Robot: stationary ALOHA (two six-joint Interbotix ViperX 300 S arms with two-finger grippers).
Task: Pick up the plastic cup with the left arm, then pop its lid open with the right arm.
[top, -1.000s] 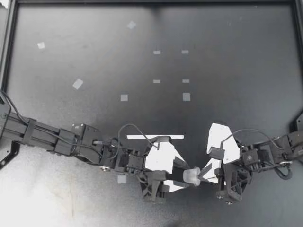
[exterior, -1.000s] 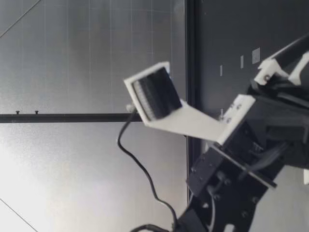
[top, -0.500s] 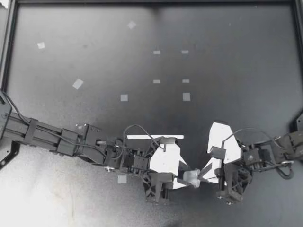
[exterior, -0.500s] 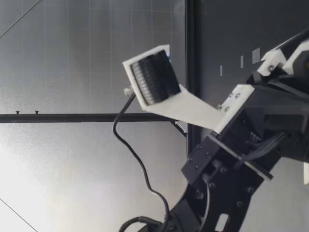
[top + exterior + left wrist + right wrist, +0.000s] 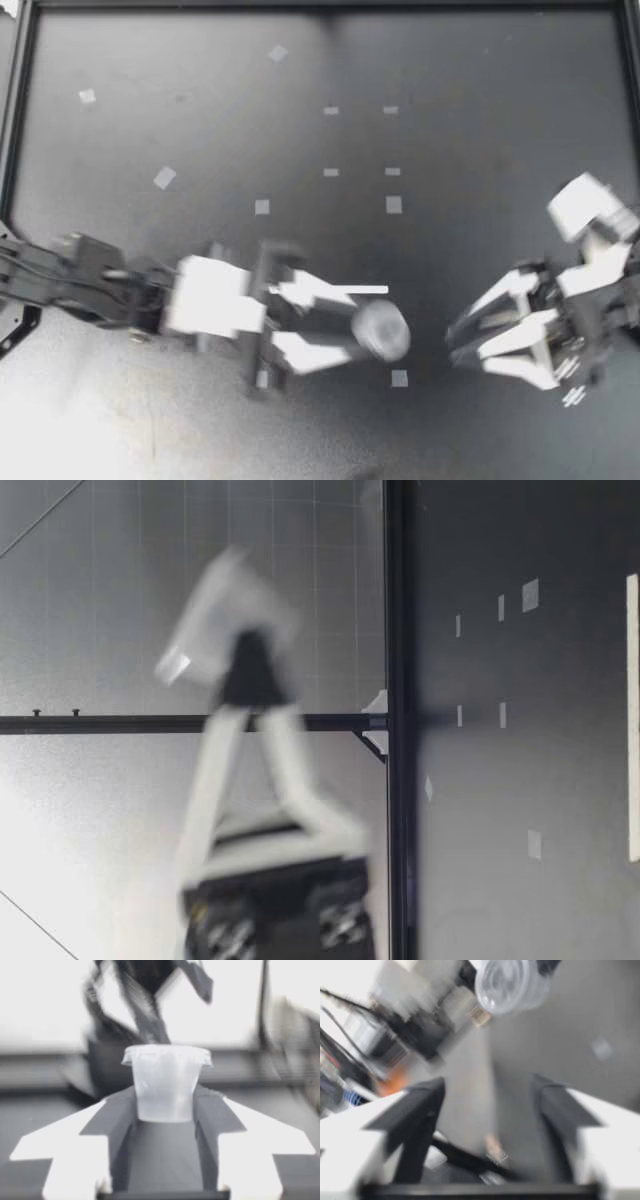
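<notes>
In my left gripper point(image 5: 350, 322) sits a small translucent cup point(image 5: 382, 331), rim flared.

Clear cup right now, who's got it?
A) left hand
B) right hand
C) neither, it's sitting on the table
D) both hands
A: the left hand is shut on the clear cup, with both fingers against its sides in the left wrist view. The right hand is open, with a gap between it and the cup.
</notes>
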